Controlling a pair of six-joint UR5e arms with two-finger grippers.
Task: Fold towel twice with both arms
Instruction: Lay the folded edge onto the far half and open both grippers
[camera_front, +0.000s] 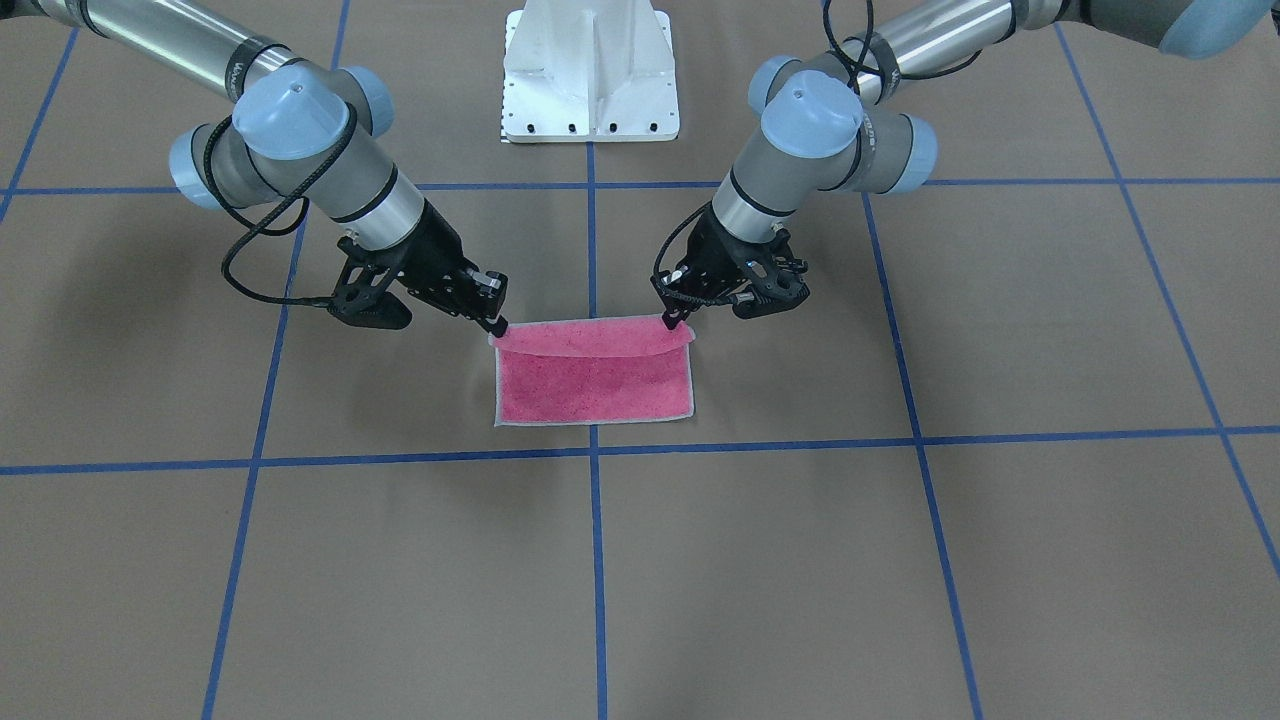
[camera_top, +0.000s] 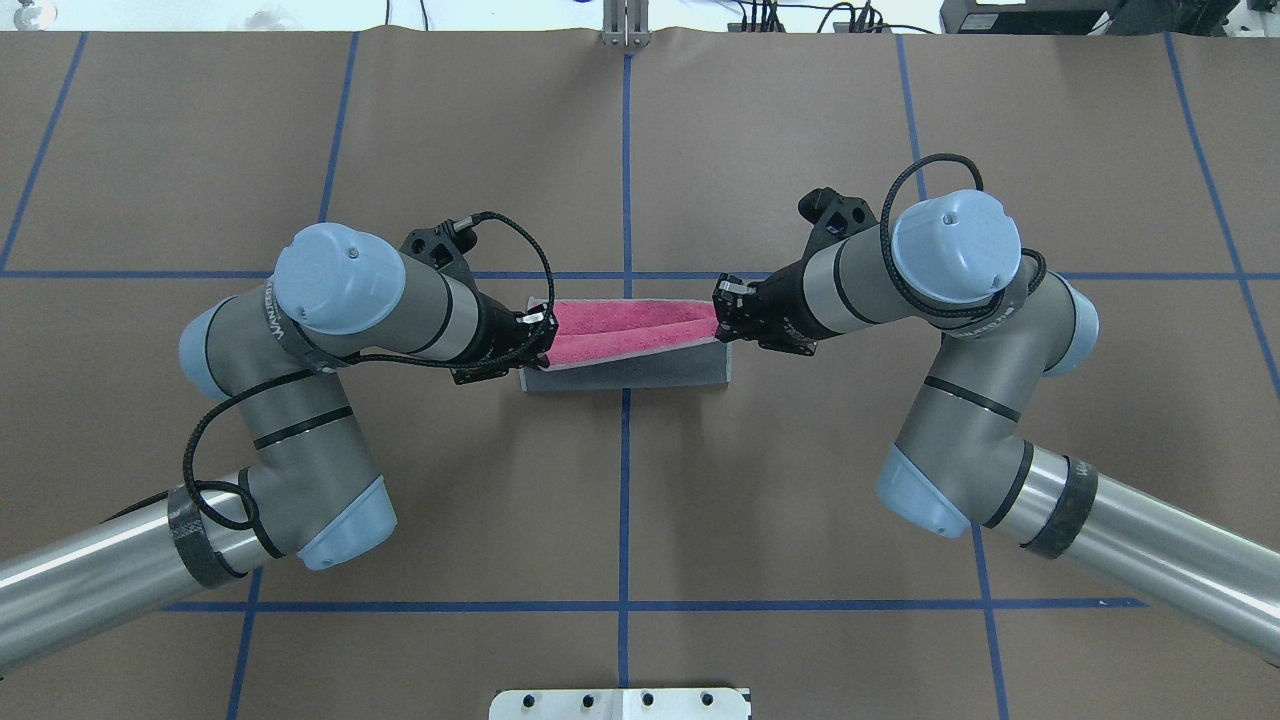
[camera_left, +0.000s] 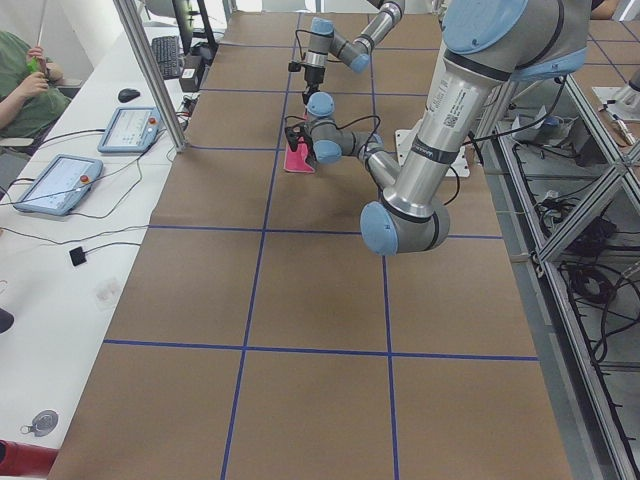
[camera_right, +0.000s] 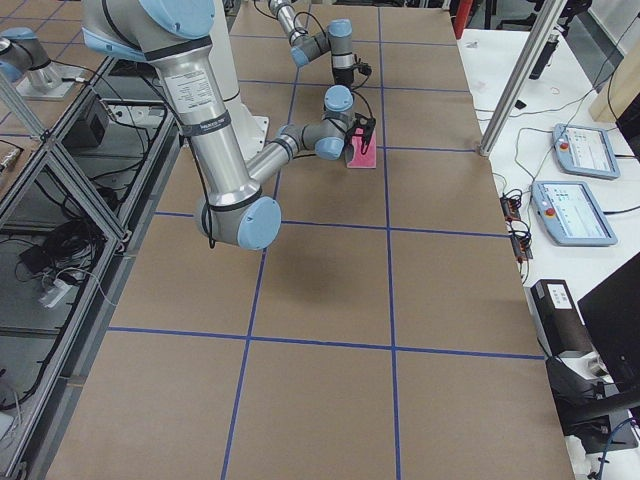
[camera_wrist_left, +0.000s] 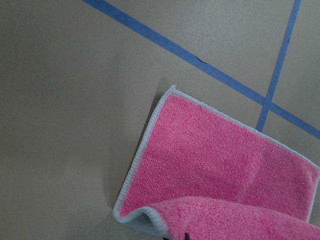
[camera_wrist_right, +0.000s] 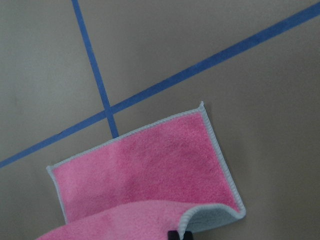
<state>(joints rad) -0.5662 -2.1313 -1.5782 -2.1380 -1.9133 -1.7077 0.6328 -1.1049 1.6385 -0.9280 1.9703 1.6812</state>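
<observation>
The towel (camera_front: 595, 385) lies pink face up at the table's middle, with its edge nearest the robot lifted and curled over. The overhead view shows its pink face (camera_top: 640, 322) and grey underside (camera_top: 630, 372). My left gripper (camera_top: 545, 337) is shut on one lifted corner, on the right of the front-facing view (camera_front: 680, 318). My right gripper (camera_top: 722, 325) is shut on the other lifted corner (camera_front: 497, 325). Both wrist views show the flat pink part (camera_wrist_left: 215, 160) (camera_wrist_right: 145, 170) below the raised fold. The side views show the towel small and far away (camera_left: 297, 158) (camera_right: 361, 150).
The white pedestal base (camera_front: 590, 75) stands behind the towel, between the arms. Blue tape lines (camera_front: 594, 450) grid the brown table. A side bench with tablets (camera_left: 60, 180) and a seated person (camera_left: 20, 80) runs along the operators' side.
</observation>
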